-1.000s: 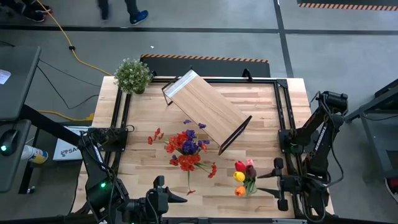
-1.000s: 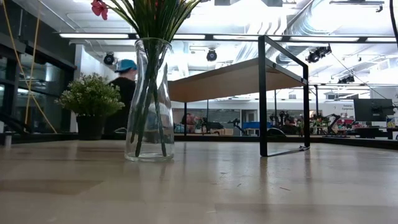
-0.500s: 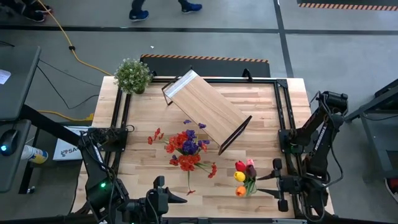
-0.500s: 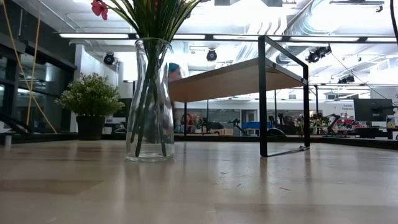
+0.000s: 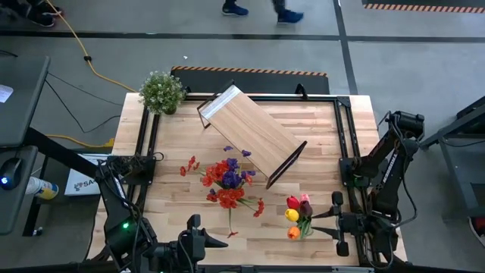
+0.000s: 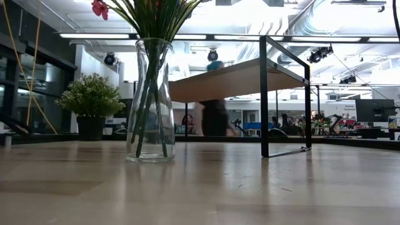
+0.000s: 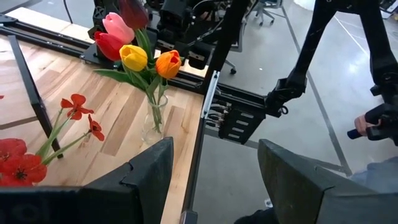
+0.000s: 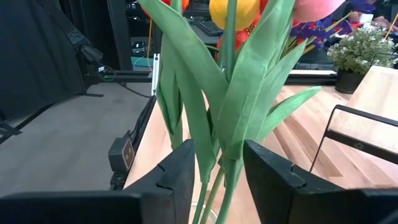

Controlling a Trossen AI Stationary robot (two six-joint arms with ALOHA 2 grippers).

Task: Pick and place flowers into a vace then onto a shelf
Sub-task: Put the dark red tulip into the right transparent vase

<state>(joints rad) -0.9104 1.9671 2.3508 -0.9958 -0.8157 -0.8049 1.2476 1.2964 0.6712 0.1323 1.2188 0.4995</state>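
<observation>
Dark fingers of the right gripper (image 8: pixel 214 180) stand parted, gripping nothing, with the green stems of the tulips (image 5: pixel 298 210) just ahead of the gap, apart from both fingers; those tulips stand in a small glass vase (image 7: pixel 153 124) near the table's front right edge; the left gripper (image 7: pixel 214 180) waits at the front left, released likewise; red and purple flowers (image 5: pixel 227 182) fill a taller vase (image 6: pixel 150 100) mid-table; the shelf (image 5: pixel 251 133) stands behind it, set diagonally.

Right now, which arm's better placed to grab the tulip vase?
Right. The right gripper is open, right beside the tulip vase, whose stems fill its wrist view. The left gripper waits at the near edge, open, farther away.
</observation>
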